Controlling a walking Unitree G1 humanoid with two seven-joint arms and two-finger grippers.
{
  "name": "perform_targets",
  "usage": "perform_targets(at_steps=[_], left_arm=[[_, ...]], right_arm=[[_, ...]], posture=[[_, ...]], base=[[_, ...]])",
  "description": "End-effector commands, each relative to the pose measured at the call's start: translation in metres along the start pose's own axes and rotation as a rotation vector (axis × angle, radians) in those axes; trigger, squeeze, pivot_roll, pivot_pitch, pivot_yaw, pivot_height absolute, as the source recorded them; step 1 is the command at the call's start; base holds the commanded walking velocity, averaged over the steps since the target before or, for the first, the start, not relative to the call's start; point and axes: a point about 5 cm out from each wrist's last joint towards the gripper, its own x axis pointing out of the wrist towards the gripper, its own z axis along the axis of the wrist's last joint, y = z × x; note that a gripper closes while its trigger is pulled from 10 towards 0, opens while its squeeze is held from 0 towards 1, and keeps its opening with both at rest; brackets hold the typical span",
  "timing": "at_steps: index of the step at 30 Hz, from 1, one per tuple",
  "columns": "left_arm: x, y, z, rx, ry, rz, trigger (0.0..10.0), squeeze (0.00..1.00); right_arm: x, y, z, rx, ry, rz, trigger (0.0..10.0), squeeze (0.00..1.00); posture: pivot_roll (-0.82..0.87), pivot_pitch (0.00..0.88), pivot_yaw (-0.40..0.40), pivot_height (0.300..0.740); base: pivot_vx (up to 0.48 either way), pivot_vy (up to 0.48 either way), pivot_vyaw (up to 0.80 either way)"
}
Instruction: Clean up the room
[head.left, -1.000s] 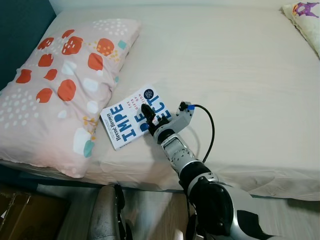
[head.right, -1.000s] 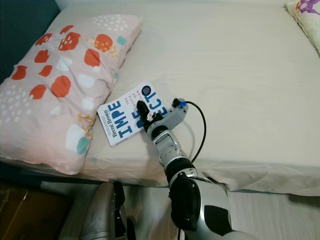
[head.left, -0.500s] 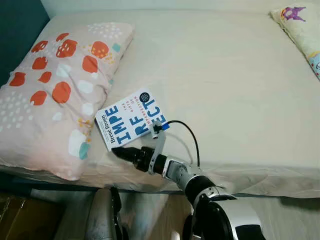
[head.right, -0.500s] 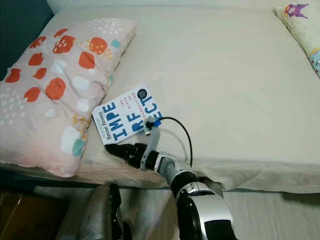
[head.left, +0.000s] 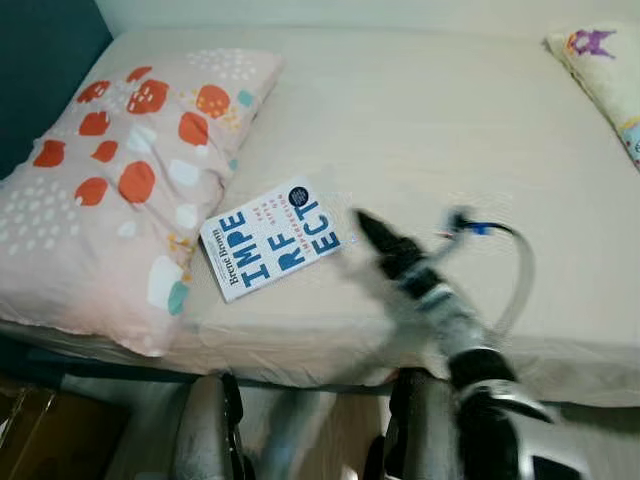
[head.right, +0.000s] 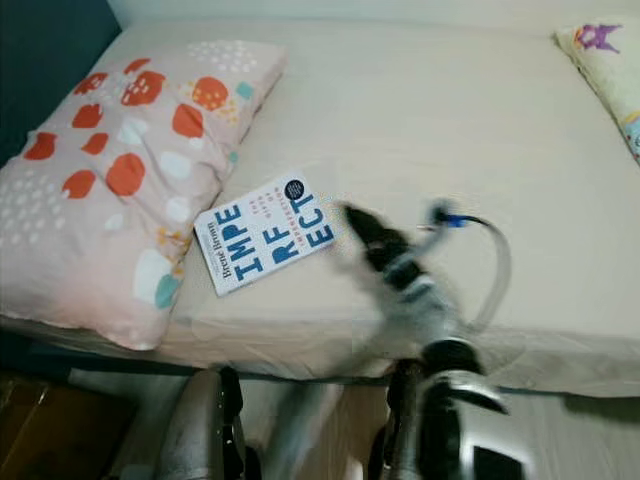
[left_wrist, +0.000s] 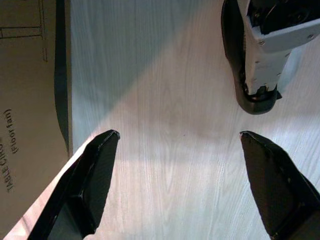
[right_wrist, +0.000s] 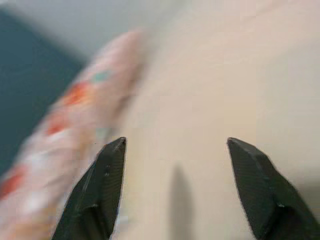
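Right claw (head.left: 372, 229), fingers spread wide and empty, is swinging off the book (head.left: 272, 237), now blurred beside it. Book is lying untouched on the bed (head.left: 430, 130) against the pillow (head.left: 110, 180); pickup outstanding.

Head stereo pair above bed (head.left: 420, 120)

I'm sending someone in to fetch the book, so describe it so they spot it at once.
On the bed with the cream sheet, look near the front edge, just beside the big pink pillow with red-orange spots. The book lies flat there, cover up. It is the only white thing with big blue block letters on it.
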Motion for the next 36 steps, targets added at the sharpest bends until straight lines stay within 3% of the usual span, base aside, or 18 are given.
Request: perform_targets(at_steps=[1, 5, 14, 15, 17, 18, 25, 32, 34, 35, 36], left_arm=[[-0.004, -0.011, -0.015, 0.021, 0.049, -0.05, 10.0, 0.0], [-0.006, -0.007, -0.019, 0.027, 0.055, -0.044, 10.0, 0.0], [-0.013, 0.011, -0.03, 0.04, 0.051, -0.019, 10.0, 0.0], [-0.014, 0.017, -0.03, 0.044, 0.036, -0.009, 10.0, 0.0], [-0.016, 0.023, -0.03, 0.047, 0.025, -0.002, 10.0, 0.0], [-0.017, 0.027, -0.029, 0.051, 0.013, 0.004, 10.0, 0.0], [-0.019, 0.034, -0.025, 0.071, -0.018, 0.002, 10.0, 0.0], [-0.019, 0.033, -0.026, 0.082, -0.022, -0.007, 10.0, 0.0], [-0.02, 0.031, -0.027, 0.085, -0.021, -0.012, 10.0, 0.0], [-0.02, 0.031, -0.027, 0.085, -0.021, -0.012, 10.0, 0.0], [-0.019, 0.029, -0.027, 0.087, -0.02, -0.016, 10.0, 0.0]], right_arm=[[-0.011, -0.012, -0.009, 0.004, 0.02, -0.089, 0.0, 0.0], [-0.016, -0.017, -0.005, 0.003, 0.02, -0.11, 0.0, 0.0], [0.001, -0.001, -0.013, 0.087, 0.001, -0.046, 0.0, 0.0], [0.008, 0.006, -0.016, 0.097, 0.019, -0.032, 3.6, 0.0], [0.013, 0.011, -0.02, 0.102, 0.036, -0.027, 3.6, 0.0], [0.019, 0.016, -0.025, 0.105, 0.062, -0.028, 10.0, 0.0], [0.033, 0.039, -0.05, 0.135, 0.176, -0.045, 10.0, 0.0], [0.032, 0.05, -0.082, 0.068, 0.383, -0.08, 10.0, 0.0], [0.028, 0.062, -0.098, 0.031, 0.493, 0.054, 10.0, 0.0], [0.028, 0.062, -0.098, 0.031, 0.493, 0.054, 10.0, 0.0], [0.023, 0.07, -0.108, 0.011, 0.577, 0.183, 10.0, 0.0]], posture=[[0.14, 0.289, -0.027, 0.52], [0.15, 0.3, -0.019, 0.52], [0.24, 0.37, 0.019, 0.52], [0.26, 0.388, 0.031, 0.52], [0.27, 0.393, 0.033, 0.52], [0.27, 0.401, 0.041, 0.52], [0.29, 0.418, 0.057, 0.52], [0.28, 0.422, 0.062, 0.52], [0.27, 0.418, 0.058, 0.52], [0.27, 0.418, 0.058, 0.52], [0.26, 0.415, 0.054, 0.52]], base=[[0.0, 0.0, 0.0], [0.0, 0.0, 0.0], [0.0, 0.0, 0.0], [0.0, 0.0, 0.0], [0.0, 0.0, 0.0], [0.0, 0.0, 0.0], [0.0, 0.0, 0.0], [0.0, 0.0, 0.0], [0.0, 0.0, 0.0], [0.0, 0.0, 0.0], [0.0, 0.0, 0.0]])
